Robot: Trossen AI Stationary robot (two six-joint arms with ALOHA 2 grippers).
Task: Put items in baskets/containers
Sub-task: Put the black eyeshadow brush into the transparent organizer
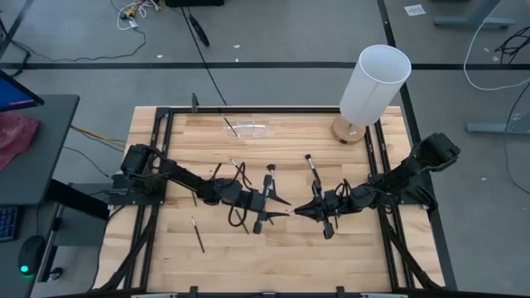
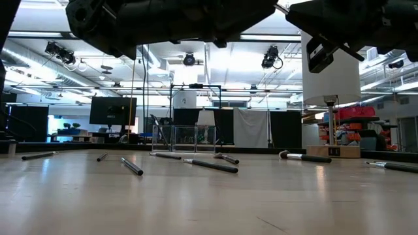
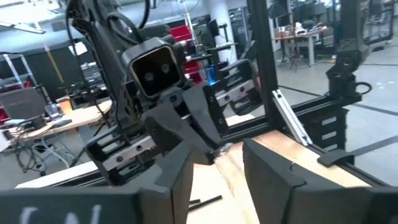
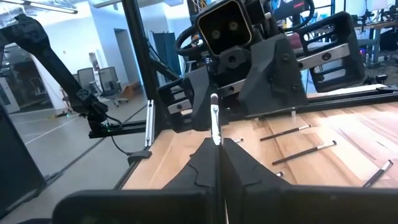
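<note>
Brush (image 4: 214,121) sits pinched roughly level in my right tool (image 4: 217,146); my left tool (image 3: 214,180) faces it, parted and empty.

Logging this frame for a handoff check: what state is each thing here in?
left claw: open, holding nothing.
right claw: shut on a brush, held roughly level.
loose brushes: lying flat.
organiser box: upright, contents unclear.
white cylinder: standing upright.
</note>
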